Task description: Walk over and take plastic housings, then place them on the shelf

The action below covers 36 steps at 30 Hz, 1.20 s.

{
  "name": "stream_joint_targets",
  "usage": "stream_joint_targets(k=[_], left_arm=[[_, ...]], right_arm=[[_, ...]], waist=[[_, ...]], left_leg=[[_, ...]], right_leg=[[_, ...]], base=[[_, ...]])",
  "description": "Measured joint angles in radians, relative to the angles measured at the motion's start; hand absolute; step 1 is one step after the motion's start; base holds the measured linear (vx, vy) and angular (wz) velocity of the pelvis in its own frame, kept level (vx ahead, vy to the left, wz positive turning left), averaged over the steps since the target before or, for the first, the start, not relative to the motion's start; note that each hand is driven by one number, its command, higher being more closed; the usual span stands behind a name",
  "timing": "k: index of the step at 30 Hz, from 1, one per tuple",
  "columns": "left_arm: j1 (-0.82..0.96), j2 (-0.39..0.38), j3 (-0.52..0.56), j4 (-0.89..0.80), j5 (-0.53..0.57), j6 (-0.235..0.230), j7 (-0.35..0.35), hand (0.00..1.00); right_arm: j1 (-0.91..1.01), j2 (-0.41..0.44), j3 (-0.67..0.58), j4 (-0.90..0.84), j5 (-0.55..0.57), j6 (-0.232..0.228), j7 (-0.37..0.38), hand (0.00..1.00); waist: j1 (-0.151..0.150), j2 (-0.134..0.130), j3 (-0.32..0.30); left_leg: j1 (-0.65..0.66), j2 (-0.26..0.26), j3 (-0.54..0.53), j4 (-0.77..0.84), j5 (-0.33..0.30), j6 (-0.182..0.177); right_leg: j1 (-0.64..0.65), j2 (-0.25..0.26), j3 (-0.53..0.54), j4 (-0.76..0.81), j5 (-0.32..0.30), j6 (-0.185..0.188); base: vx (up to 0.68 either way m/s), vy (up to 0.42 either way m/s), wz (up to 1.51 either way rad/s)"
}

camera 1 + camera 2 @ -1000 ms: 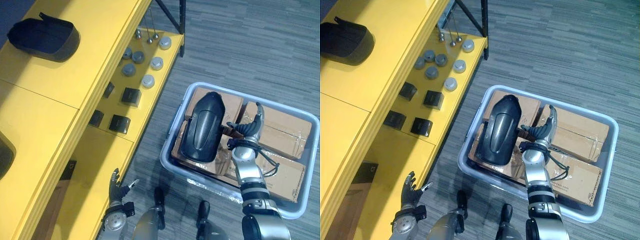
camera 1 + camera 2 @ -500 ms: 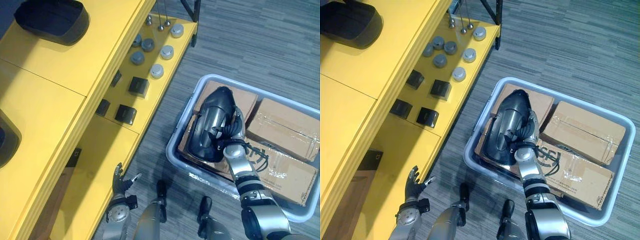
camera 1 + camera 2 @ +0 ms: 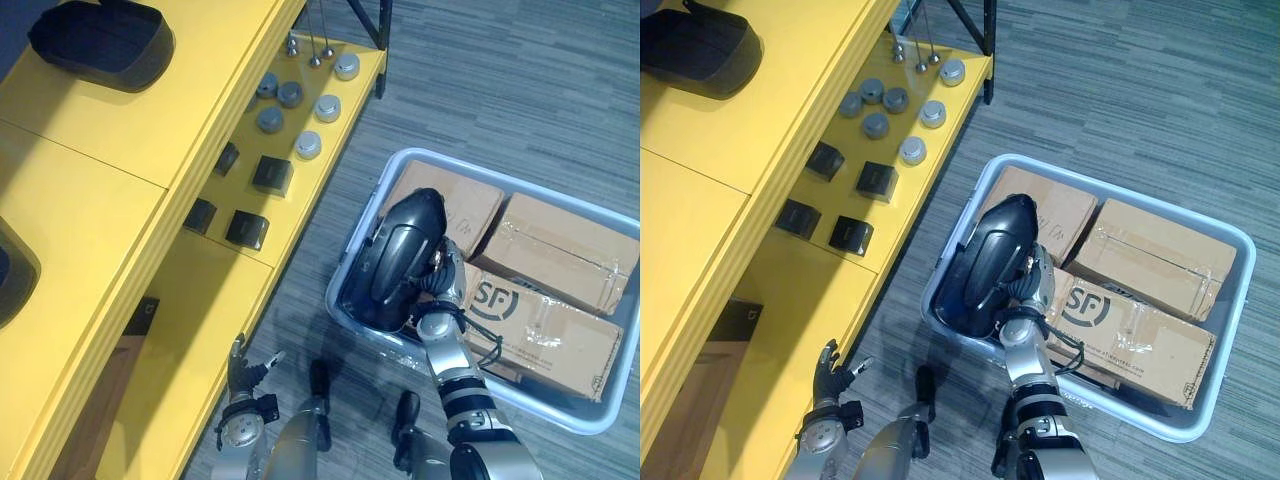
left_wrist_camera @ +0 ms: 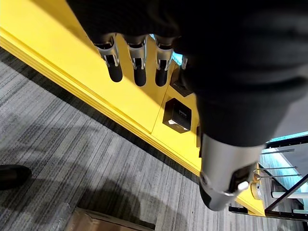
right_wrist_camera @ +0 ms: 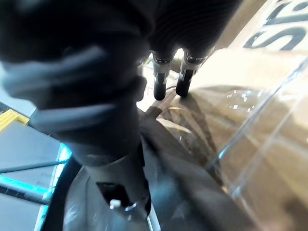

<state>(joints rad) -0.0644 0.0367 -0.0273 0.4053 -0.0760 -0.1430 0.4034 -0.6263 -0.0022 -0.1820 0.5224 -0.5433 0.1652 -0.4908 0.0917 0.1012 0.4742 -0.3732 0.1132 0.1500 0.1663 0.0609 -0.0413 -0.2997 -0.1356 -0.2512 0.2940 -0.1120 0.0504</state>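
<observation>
A black, glossy plastic housing (image 3: 400,262) leans tilted against the near left wall of a grey tote (image 3: 600,420), resting on cardboard boxes. My right hand (image 3: 447,283) is starting to close at its right edge. In the right wrist view the thumb (image 5: 126,190) lies on the dark shell (image 5: 187,197) and the fingers (image 5: 161,84) reach past it over taped cardboard. My left hand (image 3: 243,372) hangs low beside the yellow shelf (image 3: 110,180) with straight fingers (image 4: 137,65), holding nothing. Another black housing (image 3: 100,42) sits on the shelf top at the far left, and a second dark one (image 3: 8,282) shows at the left edge.
Several cardboard boxes (image 3: 560,255) fill the tote on grey carpet. The lower shelf level (image 3: 230,320) carries several grey round caps (image 3: 308,145) and small black boxes (image 3: 246,229). A black frame leg (image 3: 380,45) stands at its far end.
My right hand has come from the boxes onto the housing and is starting to close at its edge. The housing has slid and tipped toward the tote's near left wall. The camera has shifted.
</observation>
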Motion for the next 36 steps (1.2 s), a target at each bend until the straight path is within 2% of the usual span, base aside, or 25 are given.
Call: stream_joint_targets(k=[9,13,19,23,28,31,36], left_arm=[[0.008,-0.001,0.000,-0.005,0.000,0.002,0.000,0.00],[0.013,-0.001,0.000,-0.038,0.000,0.003,0.000,0.00],[0.017,0.000,0.001,-0.105,0.000,0.006,0.000,0.00],[-0.010,0.003,0.002,-0.199,0.003,0.010,0.000,0.00],[-0.080,0.023,0.000,-0.304,0.045,0.013,0.000,0.00],[-0.141,0.044,-0.015,-0.361,0.062,0.012,-0.004,0.00],[-0.213,0.078,-0.121,-0.351,0.015,0.010,-0.057,0.00]], right_arm=[[-0.016,-0.035,-0.090,0.048,0.039,0.034,-0.018,1.00],[-0.043,-0.053,-0.094,0.068,0.062,0.055,-0.016,1.00],[-0.068,-0.081,-0.092,0.085,0.067,0.063,0.011,1.00],[-0.050,-0.113,-0.069,0.010,0.052,0.079,0.047,1.00],[-0.031,-0.179,-0.020,-0.125,0.017,0.074,0.061,1.00],[0.000,-0.220,0.006,-0.203,-0.021,0.049,0.061,1.00],[0.015,-0.238,0.051,-0.223,-0.059,0.020,0.070,1.00]], waist=[[-0.003,-0.007,0.004],[-0.007,-0.011,0.005],[-0.027,-0.013,0.005],[-0.034,-0.020,0.010],[-0.068,-0.027,0.010],[-0.085,-0.039,0.004],[-0.114,-0.066,-0.038]], left_leg=[[0.011,-0.012,-0.008,-0.026,0.012,0.001],[0.011,-0.013,-0.010,-0.033,0.020,0.002],[0.011,-0.017,-0.013,-0.041,0.028,0.004],[0.011,-0.017,-0.012,-0.041,0.029,0.005],[0.037,-0.017,-0.012,-0.040,0.029,0.006],[0.057,-0.017,-0.008,-0.043,0.028,0.005],[0.101,-0.016,0.012,-0.075,0.033,0.007]], right_leg=[[0.006,-0.009,-0.010,-0.001,0.000,0.001],[0.006,-0.009,-0.012,-0.004,0.000,0.001],[0.006,-0.010,-0.012,-0.006,0.003,0.002],[0.008,-0.010,-0.011,-0.010,0.008,0.004],[0.044,-0.008,-0.012,-0.033,0.025,0.006],[0.065,-0.007,-0.008,-0.042,0.030,0.007],[0.096,0.000,0.009,-0.074,0.042,0.007]], base=[[0.03,0.001,0.04],[0.00,0.000,0.00],[0.00,0.000,0.02],[0.01,0.000,0.01],[0.01,0.003,0.00],[-0.01,0.016,-0.05],[-0.01,0.008,-0.11]])
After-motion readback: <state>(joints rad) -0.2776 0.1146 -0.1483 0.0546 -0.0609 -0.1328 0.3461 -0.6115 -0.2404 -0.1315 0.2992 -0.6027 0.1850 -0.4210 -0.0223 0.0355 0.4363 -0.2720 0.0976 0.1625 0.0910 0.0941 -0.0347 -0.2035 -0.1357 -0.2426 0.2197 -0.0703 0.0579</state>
